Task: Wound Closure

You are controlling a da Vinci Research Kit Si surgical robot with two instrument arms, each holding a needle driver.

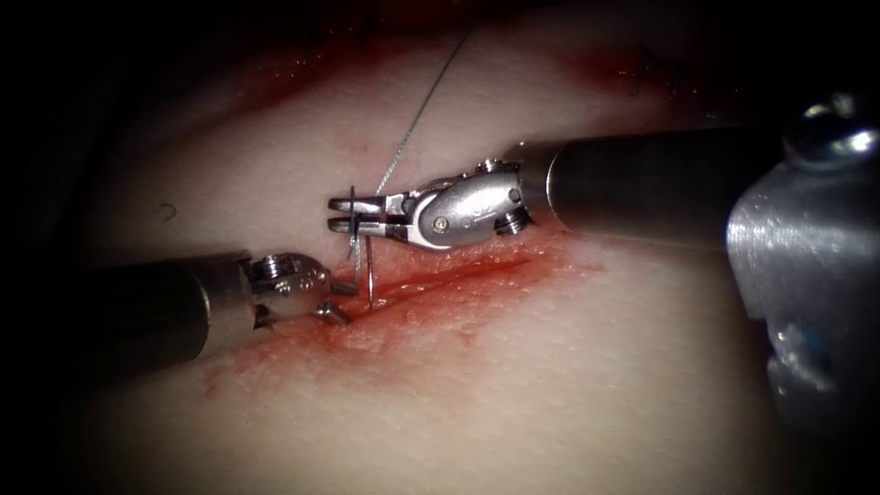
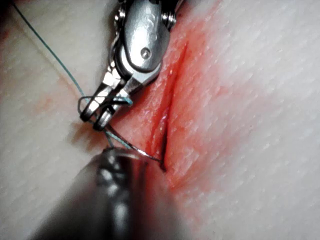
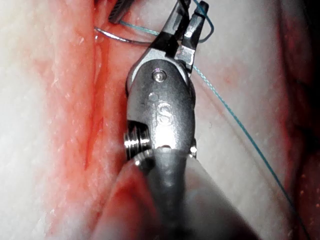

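Note:
The tissue point(image 1: 513, 385) carries a red cut point(image 1: 458, 275) running from the centre toward the right. My right tool point(image 1: 353, 215) is open at the curved needle point(image 1: 365, 266) near its tail end. The needle arcs down from the jaws, and its tip sits in the tissue at the left end of the cut point(image 2: 165, 120); the needle point(image 2: 135, 147) and needle point(image 3: 125, 39) show the same curve. Thread point(image 1: 412, 128) runs up and away from the jaws, and thread point(image 2: 95, 102) loops around the jaw tips. My left tool point(image 1: 335, 301) stands open just left of the needle's tip, holding nothing.
Red fluid point(image 1: 394, 325) stains the tissue around the cut. Dark stitch marks point(image 1: 655, 73) sit on the tissue at the far upper right. The right arm's shaft point(image 1: 642, 188) crosses above the cut, and the left arm's shaft point(image 1: 156, 312) lies low on the left.

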